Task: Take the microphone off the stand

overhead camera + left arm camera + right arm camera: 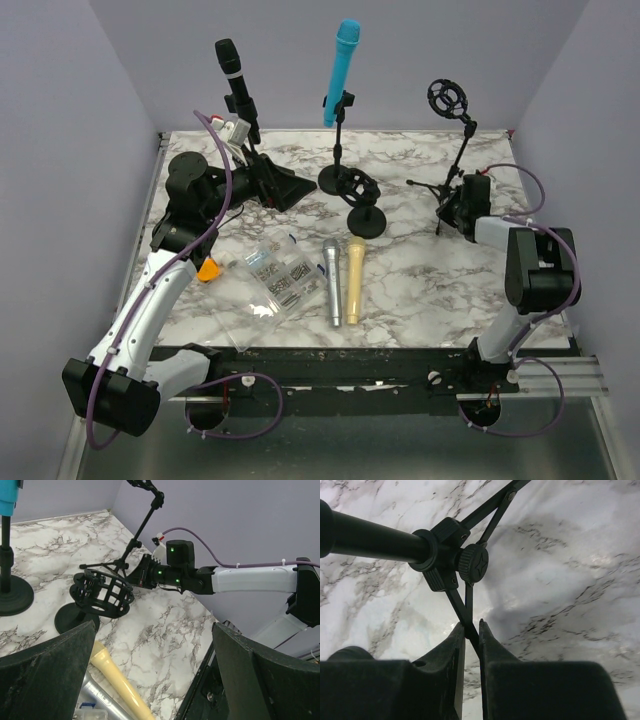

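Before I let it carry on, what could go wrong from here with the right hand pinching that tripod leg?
The right hand pinches one thin tripod leg at its fingertips, so it may slip. Pulling that low could tip the tall stand and its empty shock mount. The open left hand sits near the black microphone and might knock it.

Four microphones are counted: black microphone (232, 75) and blue microphone (343, 70) far, silver microphone (331, 285) and gold microphone (354, 280) near. Four stands are counted: left stand (280, 185), centre stand (338, 180), short stand (367, 222) and right tripod stand (463, 150). Several clear bags (262, 290) and one orange piece (208, 270) are seen.
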Tool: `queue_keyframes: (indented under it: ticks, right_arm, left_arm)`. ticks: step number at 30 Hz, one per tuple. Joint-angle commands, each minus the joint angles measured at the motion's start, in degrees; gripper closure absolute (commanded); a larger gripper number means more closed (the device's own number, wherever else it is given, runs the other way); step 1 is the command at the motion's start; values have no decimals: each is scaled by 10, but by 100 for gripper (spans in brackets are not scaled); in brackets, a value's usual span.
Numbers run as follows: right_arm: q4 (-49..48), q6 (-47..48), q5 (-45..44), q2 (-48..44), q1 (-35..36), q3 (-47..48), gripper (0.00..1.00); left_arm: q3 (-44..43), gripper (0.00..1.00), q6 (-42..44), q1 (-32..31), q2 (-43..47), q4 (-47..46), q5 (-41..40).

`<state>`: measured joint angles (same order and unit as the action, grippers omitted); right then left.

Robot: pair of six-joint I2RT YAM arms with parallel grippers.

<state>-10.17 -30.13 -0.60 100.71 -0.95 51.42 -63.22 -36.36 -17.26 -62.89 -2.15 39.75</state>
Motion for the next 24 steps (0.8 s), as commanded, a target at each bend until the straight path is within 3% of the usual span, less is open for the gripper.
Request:
queue_keyframes:
  ticks: [1,8,11,15,24]
  right_arm:
    - [44,-142,-33,12,47,-31,88]
    - [12,-286,-63,31,92,-48,87]
    - [-13,-308,-65,28,107,-59,80]
    - [-23,-284,-66,4,115,-71,60]
    - [-5,-109,-50,-116,94,-130,32]
  left_arm:
    - [6,2,-3,2,8,-15,16]
    - [4,2,-2,3,7,-12,17]
    - [3,2,0,3,6,-10,17]
    - [2,1,0,3,6,-10,18]
    - [2,1,-1,3,5,-10,20]
